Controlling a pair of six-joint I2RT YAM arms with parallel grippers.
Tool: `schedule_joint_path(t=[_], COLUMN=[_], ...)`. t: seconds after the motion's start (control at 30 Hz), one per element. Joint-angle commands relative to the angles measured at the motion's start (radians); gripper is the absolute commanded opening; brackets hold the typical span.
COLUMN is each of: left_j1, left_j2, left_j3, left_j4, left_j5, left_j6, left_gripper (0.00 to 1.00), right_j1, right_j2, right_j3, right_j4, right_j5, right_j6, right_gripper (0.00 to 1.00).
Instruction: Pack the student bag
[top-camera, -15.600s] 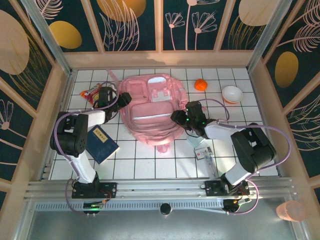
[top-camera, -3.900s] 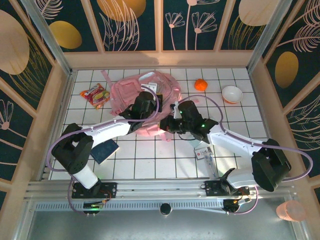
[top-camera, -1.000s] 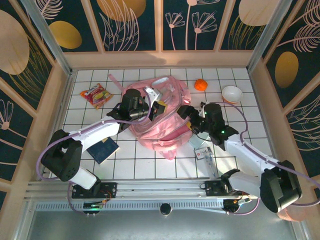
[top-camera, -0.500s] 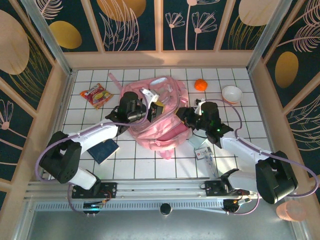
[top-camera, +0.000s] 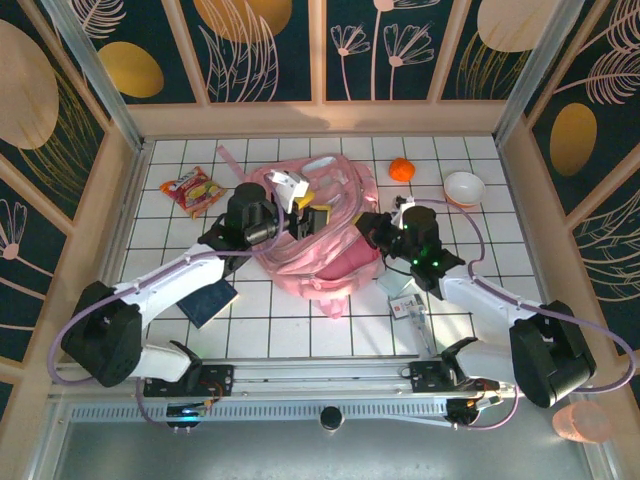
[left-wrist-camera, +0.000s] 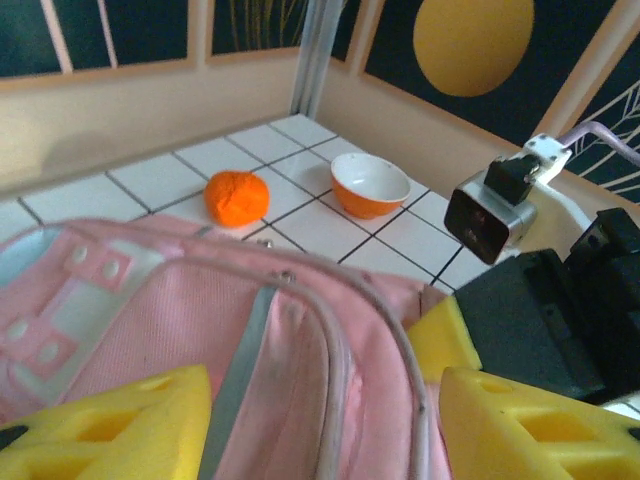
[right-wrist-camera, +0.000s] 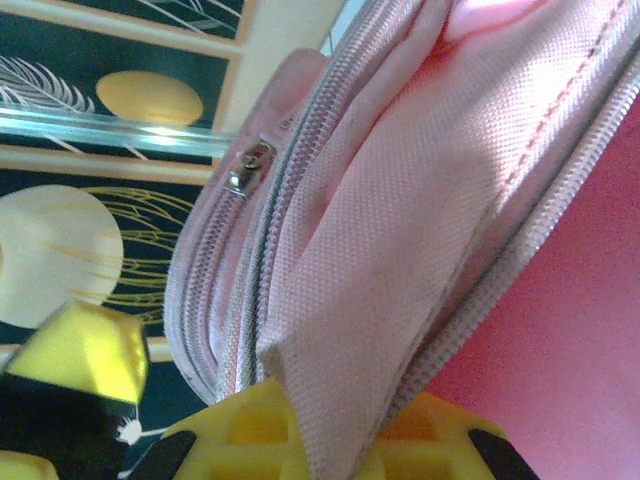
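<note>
The student bag (top-camera: 322, 262), large, pink and soft, lies slumped in the middle of the tiled table. My left gripper (top-camera: 312, 213) hovers over its upper part and is open. In the left wrist view its yellow fingers (left-wrist-camera: 105, 428) stand wide apart, with the bag's (left-wrist-camera: 150, 330) zip edges lying loose between them. My right gripper (top-camera: 368, 229) is at the bag's right side, shut on a fold of the pink fabric (right-wrist-camera: 420, 200) beside the zip. Its yellow pads (right-wrist-camera: 250, 430) pinch that fold at the bottom of the right wrist view. A metal zip pull (right-wrist-camera: 248, 165) hangs above.
An orange (top-camera: 402, 169) and a white-and-orange bowl (top-camera: 464, 187) sit at the back right. A snack packet (top-camera: 195, 189) lies at the back left. A blue book (top-camera: 207, 300) rests under the left arm, and a small card (top-camera: 405, 306) lies near the right arm.
My right gripper has closed on the bag's right edge. My left gripper has opened, let go of the fabric and moved up and to the right.
</note>
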Motion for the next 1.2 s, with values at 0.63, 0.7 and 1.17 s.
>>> schedule_joint_path(t=[0.63, 0.7, 1.17], left_j1=[-0.046, -0.071, -0.113], left_j2=[-0.358, -0.364, -0.212], left_j3=[-0.235, -0.261, -0.233], left_j4=[-0.485, -0.477, -0.446], left_j5=[-0.122, -0.114, -0.156], left_j6=[-0.562, -0.599, -0.628], left_gripper=[0.51, 0.48, 0.48], right_j1=[0.164, 0.168, 0.193], right_j2=[0.094, 0.111, 0.143], right_j3=[0.101, 0.105, 0.142], right_j4=[0.363, 0.385, 0.380], right_j5=[0.446, 0.437, 0.418], right_j6=[0.005, 0.017, 0.004], right_gripper=[0.00, 0.00, 0.00])
